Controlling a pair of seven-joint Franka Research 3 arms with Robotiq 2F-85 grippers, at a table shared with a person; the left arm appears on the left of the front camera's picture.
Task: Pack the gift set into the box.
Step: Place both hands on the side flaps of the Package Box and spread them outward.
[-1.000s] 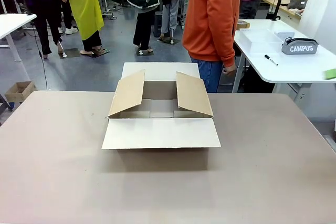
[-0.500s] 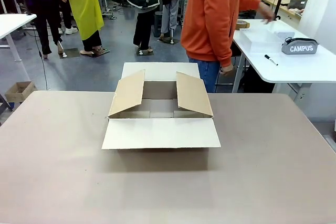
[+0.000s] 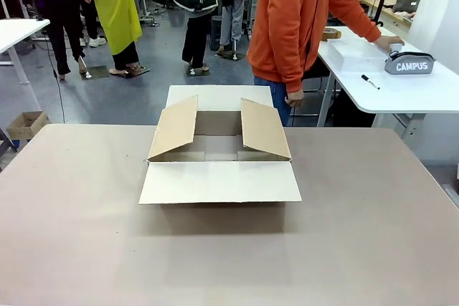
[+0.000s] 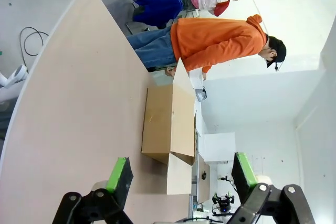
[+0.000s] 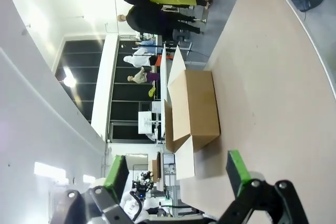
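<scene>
1. The box (image 3: 219, 150) sits on the worktop (image 3: 72, 234), midway between its left and right edges and closer to the far edge than to the near one.
2. All four flaps are open. The near flap is folded out flat toward the near edge, the two side flaps lean in over the opening, and the far flap is folded out toward the far edge.
3. The part of the box's floor that shows between the side flaps is plain cardboard.
4. The left gripper (image 4: 181, 171) hangs above the worktop, well apart from the box. Its fingers are spread wide with nothing between the green pads (image 4: 118, 174).
5. The right gripper (image 5: 177, 169) is likewise held clear of the box, its fingers spread wide and gripping nothing.
6. A person (image 3: 294, 19) in an orange hoodie stands just beyond the far edge, behind the box's right side, turned toward a white table (image 3: 401, 94).
7. One hand (image 3: 393, 39) reaches out over that table, beside a clear tub (image 3: 355, 55) and a grey pouch (image 3: 409, 64). The other hand (image 3: 294, 96) hangs at the person's side.
8. A pen (image 3: 370, 82) lies on the white table, nearer than the tub.
</scene>
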